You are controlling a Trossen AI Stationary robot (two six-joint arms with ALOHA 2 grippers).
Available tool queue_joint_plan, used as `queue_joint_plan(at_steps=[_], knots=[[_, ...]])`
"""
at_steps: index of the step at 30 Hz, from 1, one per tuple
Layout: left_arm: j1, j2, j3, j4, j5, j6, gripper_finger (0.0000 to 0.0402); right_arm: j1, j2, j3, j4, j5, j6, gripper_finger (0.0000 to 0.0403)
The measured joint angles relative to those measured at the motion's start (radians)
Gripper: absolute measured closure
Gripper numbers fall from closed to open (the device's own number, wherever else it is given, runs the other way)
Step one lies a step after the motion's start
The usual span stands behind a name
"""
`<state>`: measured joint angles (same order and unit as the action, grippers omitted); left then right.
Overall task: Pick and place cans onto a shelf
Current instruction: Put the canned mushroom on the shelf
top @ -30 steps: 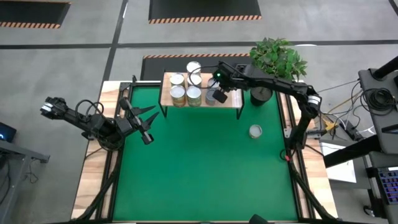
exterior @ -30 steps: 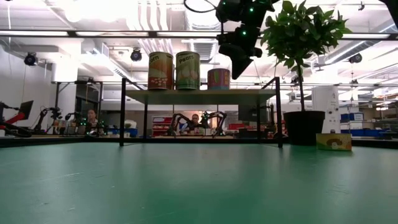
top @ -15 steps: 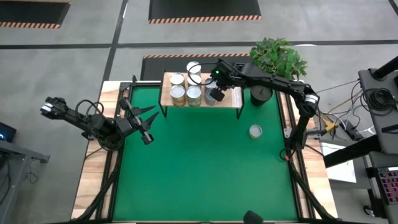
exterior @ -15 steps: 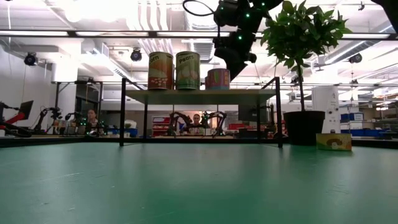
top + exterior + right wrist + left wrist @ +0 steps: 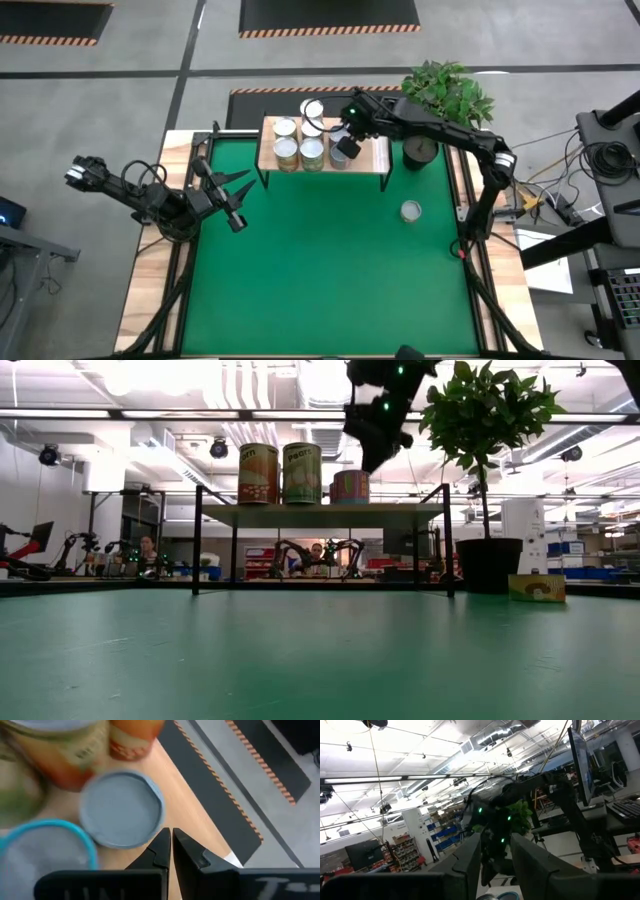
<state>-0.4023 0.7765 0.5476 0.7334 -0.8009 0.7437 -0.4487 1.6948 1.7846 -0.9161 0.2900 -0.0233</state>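
from above, the right gripper (image 5: 343,146) covered part of the shelf (image 5: 377,157), so we could not count every can there. its jaws were pressed together, holding nothing, just above a short grey-lidded can (image 5: 122,810) on the shelf board. the left gripper (image 5: 232,200) waited over the tabletop (image 5: 320,270) edge on the left, its jaws a little apart and empty. the shelf carried a cluster of cans (image 5: 299,140); a lone can (image 5: 410,211) stood well apart on the green tabletop.
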Motion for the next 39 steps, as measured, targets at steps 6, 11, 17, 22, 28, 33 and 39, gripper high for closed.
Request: queue_joint_plan(at_steps=[6, 11, 17, 22, 28, 33, 39], knots=[[0.0, 0.0, 0.0, 0.0, 0.0, 0.008, 0.0311, 0.108, -0.051, 0.051, -0.104, -0.026, 0.013, 0.0394], [0.0, 0.001, 0.0, 0.0, 0.0, 0.008, 0.0311, 0.216, -0.109, 0.015, -0.256, -0.233, 0.14, 0.0394], [0.0, 0.002, 0.0, 0.0, 0.0, 0.002, 0.0311, 0.334, -0.192, -0.182, -0.332, -0.301, 0.362, 0.0394], [0.0, 0.002, 0.0, 0.0, 0.0, -0.001, 0.0311, 0.383, -0.29, -0.429, -0.333, -0.321, 0.552, 0.0394], [0.0, 0.002, 0.0, 0.0, 0.0, -0.005, 0.0311, 0.388, -0.421, -0.714, -0.333, -0.333, 0.759, 0.0394], [0.0, 0.002, 0.0, 0.003, 0.0, -0.005, 0.0311, 0.382, -0.51, -0.86, -0.3, -0.235, 0.872, 0.0384], [0.0, 0.002, 0.0, 0.008, 0.0, -0.005, 0.0311, 0.348, -0.559, -0.953, -0.15, -0.205, 0.896, 0.0311]])
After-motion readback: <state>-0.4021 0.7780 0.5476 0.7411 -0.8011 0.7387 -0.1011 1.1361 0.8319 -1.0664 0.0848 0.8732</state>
